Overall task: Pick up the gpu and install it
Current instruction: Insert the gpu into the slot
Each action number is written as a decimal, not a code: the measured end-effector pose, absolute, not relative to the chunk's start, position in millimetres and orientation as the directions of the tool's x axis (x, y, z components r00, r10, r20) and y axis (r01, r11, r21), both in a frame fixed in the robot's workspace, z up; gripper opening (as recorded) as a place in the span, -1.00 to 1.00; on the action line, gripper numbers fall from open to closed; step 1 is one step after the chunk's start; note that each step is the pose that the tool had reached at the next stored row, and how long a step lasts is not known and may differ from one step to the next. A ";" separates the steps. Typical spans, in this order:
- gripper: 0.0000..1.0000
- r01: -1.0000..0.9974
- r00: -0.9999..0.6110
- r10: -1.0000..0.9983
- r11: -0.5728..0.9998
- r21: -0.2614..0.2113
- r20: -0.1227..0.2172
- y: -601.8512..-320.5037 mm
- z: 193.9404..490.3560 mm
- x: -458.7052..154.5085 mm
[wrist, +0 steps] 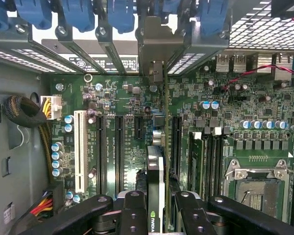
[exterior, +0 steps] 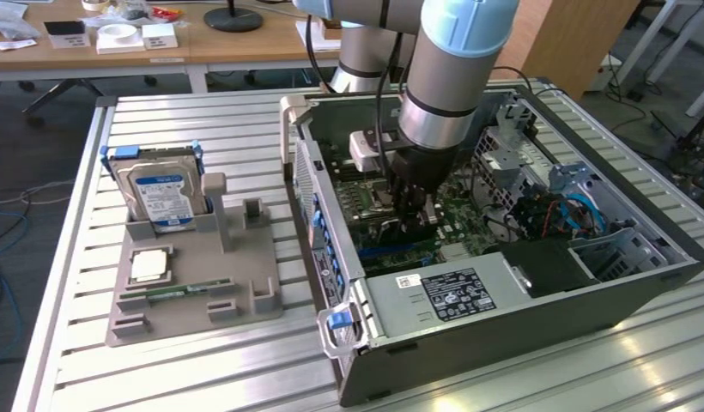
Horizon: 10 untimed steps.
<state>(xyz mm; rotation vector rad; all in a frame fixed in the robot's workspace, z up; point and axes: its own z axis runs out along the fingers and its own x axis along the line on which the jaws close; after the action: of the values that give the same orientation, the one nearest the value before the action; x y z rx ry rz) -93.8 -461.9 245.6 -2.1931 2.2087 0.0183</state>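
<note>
The gpu (wrist: 156, 171) stands on edge between my fingers (wrist: 134, 205), a thin dark card with a green logo near the grip. Its silvery end bracket (wrist: 154, 49) reaches the rear slot openings of the case. My gripper (wrist: 160, 200) is shut on the card and holds it low over the green motherboard (wrist: 122, 98), in line with a slot between two long black slots (wrist: 118, 147). Whether the card's edge sits in the slot I cannot tell. In the exterior view my gripper (exterior: 415, 210) reaches straight down into the open computer case (exterior: 512, 343).
A white slot (wrist: 80, 149) and cable bundles (wrist: 24, 115) lie beside the black slots; the CPU socket (wrist: 257, 186) is on the other side. On the table, a grey holder (exterior: 197, 283) carries a hard drive (exterior: 163, 193) and a memory stick (exterior: 174, 293).
</note>
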 end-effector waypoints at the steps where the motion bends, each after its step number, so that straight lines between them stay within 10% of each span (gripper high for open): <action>1: -0.46 -1.000 -0.007 -1.000 0.007 -0.012 -0.029 -461.9 245.6 -93.8; 10: -0.46 -1.000 -0.007 -1.000 0.007 -0.012 -0.029 -461.9 247.5 -93.9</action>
<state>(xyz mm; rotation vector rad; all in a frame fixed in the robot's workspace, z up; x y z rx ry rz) -93.9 -461.9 247.5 -2.1933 2.2088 0.0180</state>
